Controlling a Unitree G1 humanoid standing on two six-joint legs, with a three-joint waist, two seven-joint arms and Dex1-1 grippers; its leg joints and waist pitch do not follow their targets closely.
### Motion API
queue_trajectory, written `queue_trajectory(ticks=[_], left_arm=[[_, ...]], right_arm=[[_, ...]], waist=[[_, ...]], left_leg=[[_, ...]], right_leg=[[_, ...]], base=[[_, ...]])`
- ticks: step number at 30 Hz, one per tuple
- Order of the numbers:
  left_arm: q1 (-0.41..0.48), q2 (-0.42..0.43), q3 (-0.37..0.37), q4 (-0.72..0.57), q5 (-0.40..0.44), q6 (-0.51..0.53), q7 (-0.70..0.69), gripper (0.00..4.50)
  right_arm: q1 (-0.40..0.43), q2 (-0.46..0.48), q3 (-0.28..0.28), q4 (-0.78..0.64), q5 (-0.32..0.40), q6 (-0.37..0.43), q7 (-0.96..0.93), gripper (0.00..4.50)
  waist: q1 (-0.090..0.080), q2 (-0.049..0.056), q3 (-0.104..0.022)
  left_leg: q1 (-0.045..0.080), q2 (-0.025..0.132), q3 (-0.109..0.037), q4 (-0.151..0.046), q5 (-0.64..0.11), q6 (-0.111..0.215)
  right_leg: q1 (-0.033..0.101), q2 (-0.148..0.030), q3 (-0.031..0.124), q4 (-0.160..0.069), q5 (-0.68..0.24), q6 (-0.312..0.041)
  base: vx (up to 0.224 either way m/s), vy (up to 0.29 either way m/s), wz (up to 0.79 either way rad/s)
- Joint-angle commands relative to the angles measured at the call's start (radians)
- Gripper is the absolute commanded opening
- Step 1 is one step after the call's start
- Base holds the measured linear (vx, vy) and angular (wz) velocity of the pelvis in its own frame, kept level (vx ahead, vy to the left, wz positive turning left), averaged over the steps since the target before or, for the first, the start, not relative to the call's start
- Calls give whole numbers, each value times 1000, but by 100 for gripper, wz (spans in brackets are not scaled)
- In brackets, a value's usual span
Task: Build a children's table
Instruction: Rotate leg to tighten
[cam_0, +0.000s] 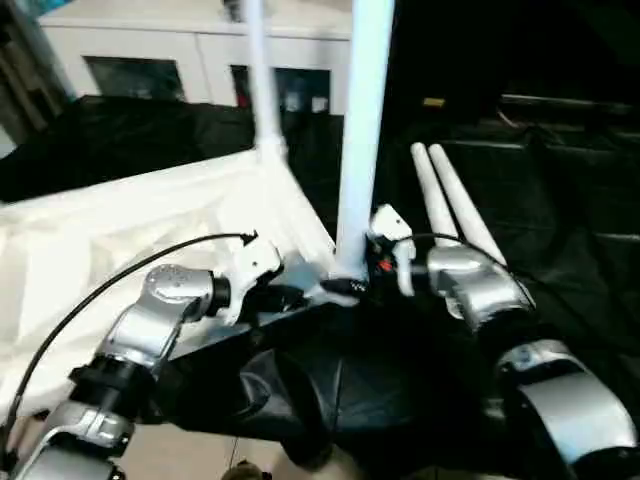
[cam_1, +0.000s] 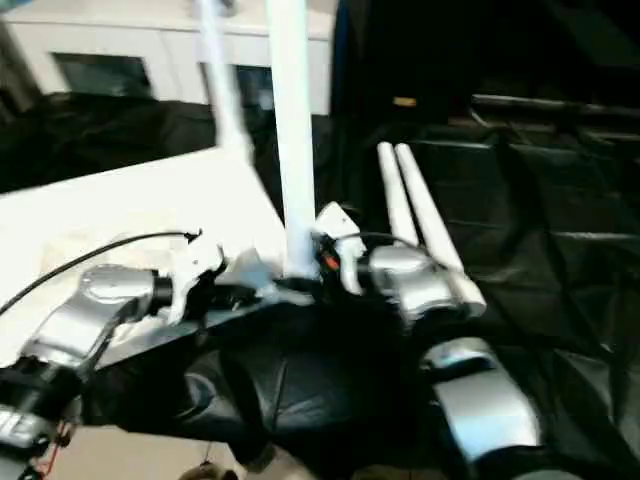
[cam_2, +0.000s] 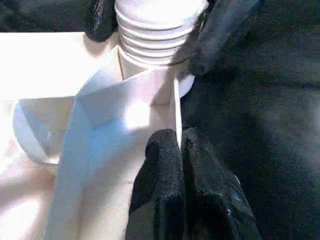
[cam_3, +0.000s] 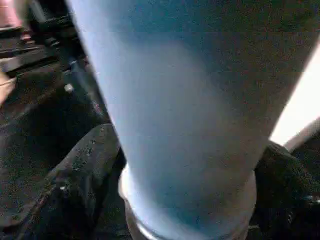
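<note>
Black crinkled sheeting (cam_0: 560, 210) covers the floor under an upturned white plastic tabletop (cam_0: 110, 240).
Right gripper (cam_0: 372, 268) straddles the upright tubular leg (cam_0: 360, 140) at its ribbed corner socket, fingers spread; left gripper (cam_2: 177, 165) pinches the tabletop's thin rim.

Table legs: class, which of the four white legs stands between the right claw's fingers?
The near upright leg, standing in the tabletop's near corner. Another stands at the far corner; two lie loose on the black cloth.

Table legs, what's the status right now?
Left fingers shut, pinching the tabletop wall. Right gripper around the near upright leg at its base. One more leg upright behind; two spare legs lying on the black cloth.
</note>
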Motion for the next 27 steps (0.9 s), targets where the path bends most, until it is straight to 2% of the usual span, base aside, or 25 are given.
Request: queue_trajectory(ticks=[1, 4, 5, 8, 11, 12, 16, 17, 18, 19, 20, 22, 24, 25, 27], left_arm=[[0, 1, -40, -74, -42, -34, -96, 0], [6, 13, -43, -84, -51, -34, -121, 0], [9, 18, -43, -88, -55, -32, -131, 0], [11, 25, -47, -86, -55, -37, -147, 0], [6, 19, -41, -67, -47, -48, -138, 0], [3, 9, -37, -62, -47, -47, -125, 0], [-3, -17, -26, -47, -39, -42, -77, 0], [-24, -51, -13, -12, -19, -38, -1, 0], [-36, -69, -6, 5, -8, -34, 39, 0], [-39, -75, -3, 10, -5, -32, 53, 0], [-56, -100, 4, 27, 5, -4, 105, 0], [-71, -119, 8, 38, 17, 20, 150, 0], [-86, -139, 13, 51, 30, 39, 198, 0], [-98, -155, 19, 64, 38, 50, 235, 0], [-131, -200, 36, 98, 56, 75, 330, 0]], right_arm=[[14, -12, 33, -47, 4, 29, 71, 387], [24, -19, 38, -68, 9, 46, 96, 361], [29, -22, 39, -78, 11, 53, 107, 361], [37, -25, 41, -89, 11, 62, 122, 327], [46, -21, 36, -101, 19, 76, 119, 306], [54, -13, 36, -111, 21, 85, 111, 300], [67, 10, 21, -112, 20, 92, 51, 290], [57, 47, -13, -71, 10, 81, -95, 290], [48, 65, -30, -45, 3, 76, -177, 289], [45, 71, -35, -35, 0, 75, -205, 288], [24, 98, -59, 21, -18, 57, -370, 288], [8, 122, -83, 58, -15, 63, -474, 288], [0, 143, -101, 76, -4, 72, -530, 286], [-5, 158, -110, 85, -1, 71, -570, 285], [-17, 201, -131, 103, 4, 62, -679, 284]], waist=[[-2, 1, -78], [-1, 2, -78], [-1, 5, -77], [-2, 2, -79], [-2, 4, -80], [-2, 10, -80], [-3, 11, -79], [-5, 11, -78], [-10, 7, -75], [-12, 8, -75], [-17, 7, -77], [-27, 5, -77], [-33, 6, -77], [-37, 3, -76], [-39, 7, -78]], left_leg=[[12, 21, 3, -63, -218, 60], [12, 21, 3, -63, -217, 56], [12, 20, 2, -64, -222, 51], [11, 20, 2, -63, -211, 50], [11, 19, 1, -63, -205, 49], [11, 19, 2, -63, -210, 47], [12, 19, 1, -64, -224, 39], [13, 18, 1, -64, -228, 31], [13, 13, 1, -64, -238, 17], [15, 12, -1, -66, -242, 10], [16, 13, -3, -67, -242, -2], [12, 11, -6, -69, -240, -11], [15, 10, -4, -67, -247, -5], [14, 9, -2, -64, -246, 6], [14, 9, -1, -64, -230, 7]], right_leg=[[58, -68, 42, -71, -261, -223], [58, -68, 42, -71, -269, -221], [57, -68, 42, -71, -279, -218], [58, -68, 42, -72, -273, -214], [58, -67, 41, -70, -252, -221], [57, -66, 41, -72, -248, -222], [57, -66, 41, -73, -259, -221], [57, -66, 41, -75, -272, -215], [56, -67, 42, -79, -308, -205], [56, -67, 40, -81, -331, -197], [58, -71, 40, -82, -357, -184], [60, -71, 39, -82, -371, -173], [56, -69, 39, -86, -365, -175], [55, -69, 41, -87, -357, -178], [55, -66, 40, -85, -334, -181]], base=[[0, 0, 0], [0, 0, 0], [0, 0, 0], [0, 0, 0], [0, 0, 0], [0, 0, 0], [0, 0, 0], [0, 0, 0], [0, 0, 0], [0, 0, 0], [0, 0, 0], [0, 0, 0], [0, 0, 0], [0, 0, 0], [0, 0, 0]])
